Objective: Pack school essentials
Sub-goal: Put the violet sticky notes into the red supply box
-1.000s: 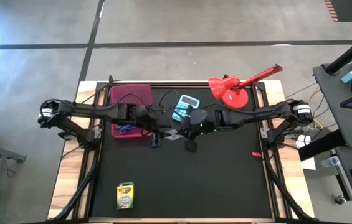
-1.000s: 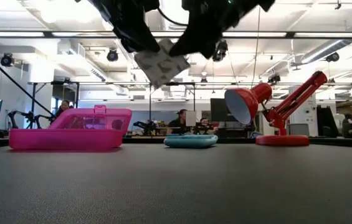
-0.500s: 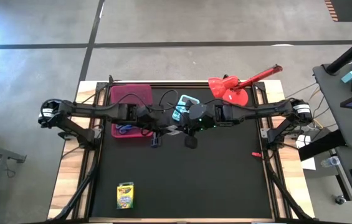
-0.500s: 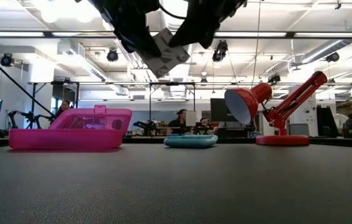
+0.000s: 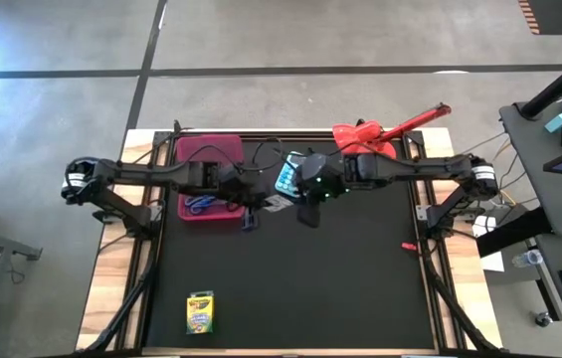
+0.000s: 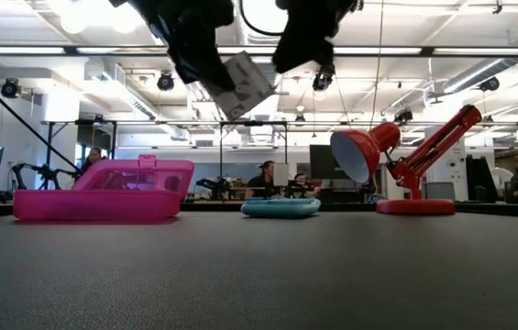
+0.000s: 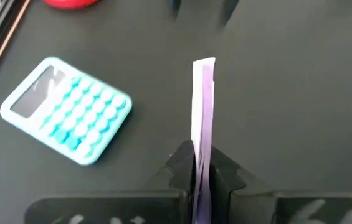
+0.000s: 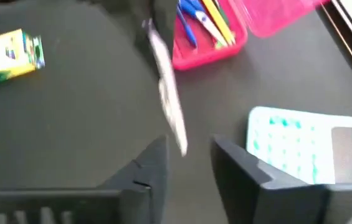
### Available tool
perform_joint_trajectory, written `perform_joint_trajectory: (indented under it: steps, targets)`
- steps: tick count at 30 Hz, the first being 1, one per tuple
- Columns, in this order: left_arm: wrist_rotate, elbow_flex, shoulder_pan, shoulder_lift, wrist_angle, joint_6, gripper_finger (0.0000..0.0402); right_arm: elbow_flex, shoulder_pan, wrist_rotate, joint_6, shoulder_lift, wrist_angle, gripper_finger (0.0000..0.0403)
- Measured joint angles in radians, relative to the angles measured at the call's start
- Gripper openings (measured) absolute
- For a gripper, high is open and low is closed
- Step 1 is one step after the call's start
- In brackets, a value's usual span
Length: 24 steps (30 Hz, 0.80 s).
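Two robot arms reach over the worktop (image 5: 360, 288), each ending in one hand: the left hand (image 7: 202, 177) and the right hand (image 8: 188, 165). There is one white patterned square (image 6: 245, 82), one pink case (image 5: 208, 154), one turquoise calculator (image 7: 66, 111), one red lamp (image 6: 405, 160) and one crayon box (image 5: 200, 312). Inside the case lie one pair of blue-handled scissors (image 8: 195, 15) and a few pencils (image 8: 216, 14), too blurred to count.

Even overhead light, bright ceiling strips (image 6: 442, 50) glaring in the low view, black mat (image 5: 360, 278) matte with faint shadows, right wrist view motion-blurred, card (image 8: 168, 109) smeared, left wrist view sharp
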<state>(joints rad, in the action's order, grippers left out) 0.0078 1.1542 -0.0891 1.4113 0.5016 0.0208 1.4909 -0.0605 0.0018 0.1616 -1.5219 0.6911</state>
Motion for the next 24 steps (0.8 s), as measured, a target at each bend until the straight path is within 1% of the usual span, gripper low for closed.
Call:
perform_joint_trajectory:
  steps: [3, 7, 12, 13, 15, 18, 21, 24]
  targets:
    - [0.002, 0.000, -0.046, 0.000, 0.073, 0.004, 0.0001, 0.077, -0.004, -0.001, 0.004, 0.002, 0.161, 0.0142]
    - [0.004, 0.000, -0.140, 0.000, 0.216, 0.027, 0.0000, 0.140, -0.003, -0.001, 0.006, 0.003, 0.300, 0.0168]
    - [0.011, -0.004, -0.273, 0.000, 0.380, 0.029, 0.0000, 0.150, -0.003, -0.002, 0.036, 0.003, 0.374, 0.0174]
    - [0.027, -0.011, -0.299, 0.000, 0.407, 0.029, 0.0000, 0.144, -0.003, -0.002, 0.047, 0.003, 0.373, 0.0173]
    - [0.092, -0.037, -0.347, 0.000, 0.449, 0.029, 0.0000, 0.133, -0.003, -0.002, 0.061, 0.003, 0.375, 0.0170]
    - [0.180, -0.102, -0.400, 0.000, 0.459, 0.030, 0.0000, 0.122, -0.003, -0.002, 0.067, 0.003, 0.375, 0.0164]
    - [0.194, -0.170, -0.419, 0.000, 0.444, 0.029, 0.0000, 0.119, -0.003, -0.002, 0.067, 0.003, 0.374, 0.0158]
    - [0.223, -0.224, -0.421, 0.004, 0.391, 0.025, 0.0000, 0.118, -0.003, -0.001, 0.062, 0.003, 0.368, 0.0153]
